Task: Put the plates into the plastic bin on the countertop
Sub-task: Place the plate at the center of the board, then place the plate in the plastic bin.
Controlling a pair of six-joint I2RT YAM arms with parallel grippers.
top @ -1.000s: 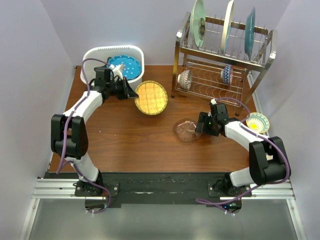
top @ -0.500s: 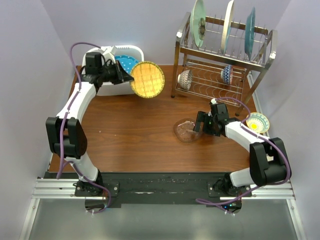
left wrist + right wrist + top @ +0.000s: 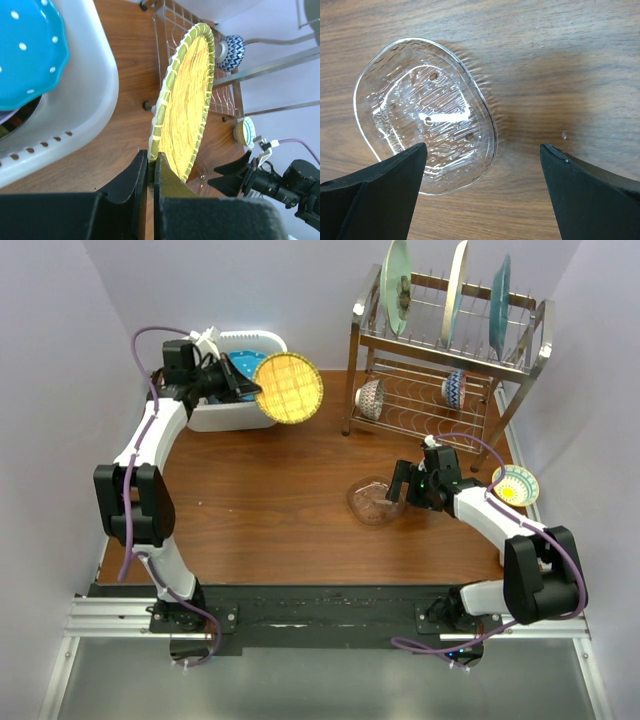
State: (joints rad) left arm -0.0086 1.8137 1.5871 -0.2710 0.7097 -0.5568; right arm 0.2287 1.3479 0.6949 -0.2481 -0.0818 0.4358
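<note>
My left gripper [image 3: 150, 159] pinches amber plate [image 3: 187, 100] edge-on beside plastic bin [image 3: 92, 95]; I'd swing over, lay it flat; right gripper [image 3: 483, 146] wide, empty.

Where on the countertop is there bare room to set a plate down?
The widest bare patch of countertop lies between the left arm, the glass dish and the front edge. A narrower strip runs between the plastic bin and the dish rack, below the held yellow plate. Crowded: right side, around the right tool and small bowl.
</note>
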